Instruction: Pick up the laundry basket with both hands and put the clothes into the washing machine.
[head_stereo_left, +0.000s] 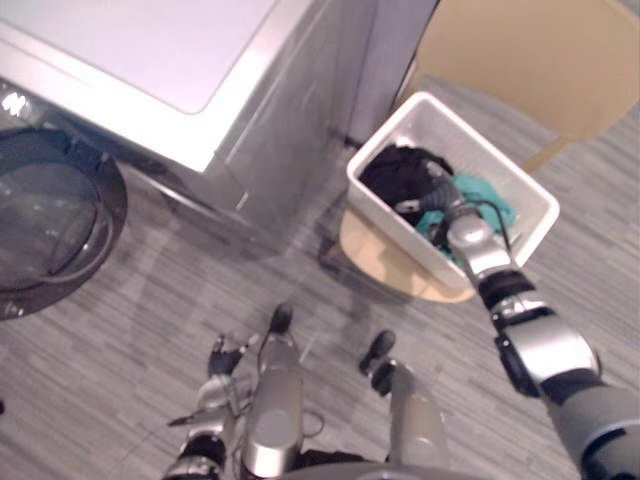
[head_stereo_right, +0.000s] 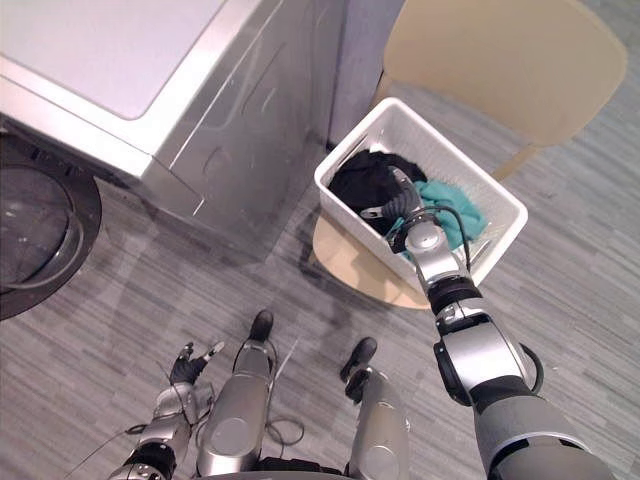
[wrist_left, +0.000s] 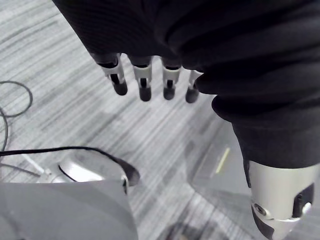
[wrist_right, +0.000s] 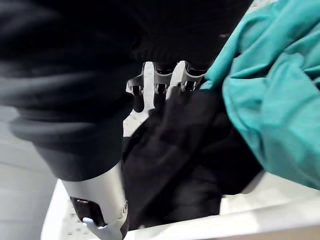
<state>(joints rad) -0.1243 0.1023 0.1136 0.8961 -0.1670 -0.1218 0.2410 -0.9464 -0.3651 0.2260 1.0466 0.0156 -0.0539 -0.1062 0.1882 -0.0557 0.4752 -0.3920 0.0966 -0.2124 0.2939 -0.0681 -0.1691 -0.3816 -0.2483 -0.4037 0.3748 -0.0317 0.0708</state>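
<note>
- Your right hand is in the basket — fingers straight, tips on the black garment; curl them deep.
- Left hand hangs low, fingers relaxed.

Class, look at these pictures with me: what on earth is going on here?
The robot's right hand reaches into the white plastic laundry basket, over the black garment beside the teal garment. The basket sits on a tan chair next to the silver-grey washing machine, whose round door looks open. The left hand hangs open near the floor. Nothing is lifted yet.
</note>
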